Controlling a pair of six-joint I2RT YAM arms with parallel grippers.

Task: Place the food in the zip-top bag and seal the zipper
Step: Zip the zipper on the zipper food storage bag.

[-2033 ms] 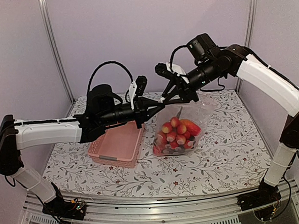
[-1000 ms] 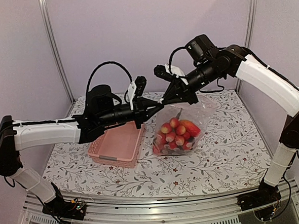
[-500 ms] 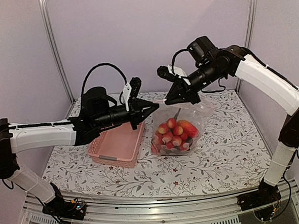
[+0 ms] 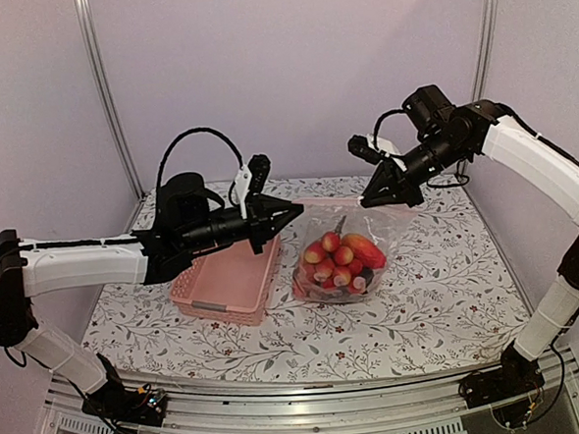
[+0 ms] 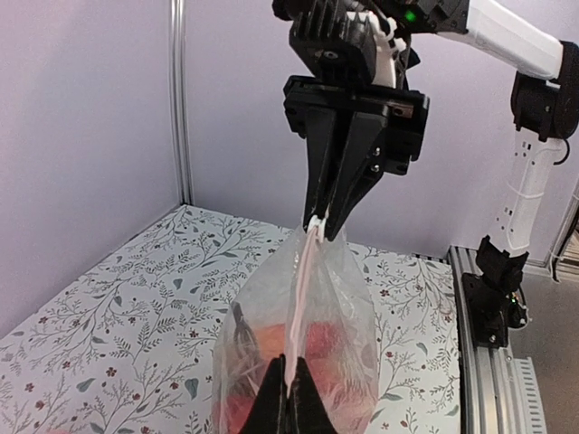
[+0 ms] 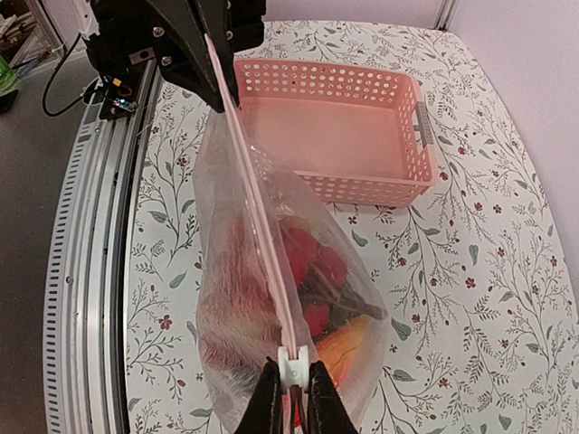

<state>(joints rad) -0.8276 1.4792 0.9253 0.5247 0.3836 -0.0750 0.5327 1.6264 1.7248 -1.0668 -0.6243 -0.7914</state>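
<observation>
**Inspector:** Top view first. Arm poses?

**Assistant:** Both reached inward over the surface point(image 4: 442, 291). The left arm point(image 4: 86, 261) lay nearly level, with the left tool point(image 4: 294, 210) pointing right. The right arm point(image 4: 532, 158) bent down from high on the right, with the right tool point(image 4: 369, 200) pointing left and down. The left tool was clamped on one end of the zipper point(image 4: 333, 203), the right tool on its slider partway along, and the strip ran level between them.

**Inspector:** Counts?

**Assistant:** One zip-top bag point(image 4: 400, 215) hung from that strip, its bottom seemingly on the surface. One pink basket point(image 4: 225, 280) stood just beside it, to the left. The food point(image 4: 339, 258) sat inside the bag: several red berries, an orange piece, something dark. An exact count could not be made.

**Inspector:** Left wrist view?

**Assistant:** The left tool point(image 5: 288, 384) was pinched shut on the near end of the zipper point(image 5: 303, 289). The right tool point(image 5: 322, 224) came down from above and gripped the slider partway along. The zip-top bag point(image 5: 357, 298) was clear, crinkled film, and the food point(image 5: 317, 344) showed as a red blur through it.

**Inspector:** Right wrist view?

**Assistant:** The right tool point(image 6: 291, 389) was closed on a small white slider partway along the strip. The zipper point(image 6: 258, 208), thin, pale pink and straight, ran up to the left tool point(image 6: 222, 90). The basket point(image 6: 416, 136) was rectangular, with rigid lattice walls. The surface point(image 6: 507, 271) was white with a floral print.
</observation>
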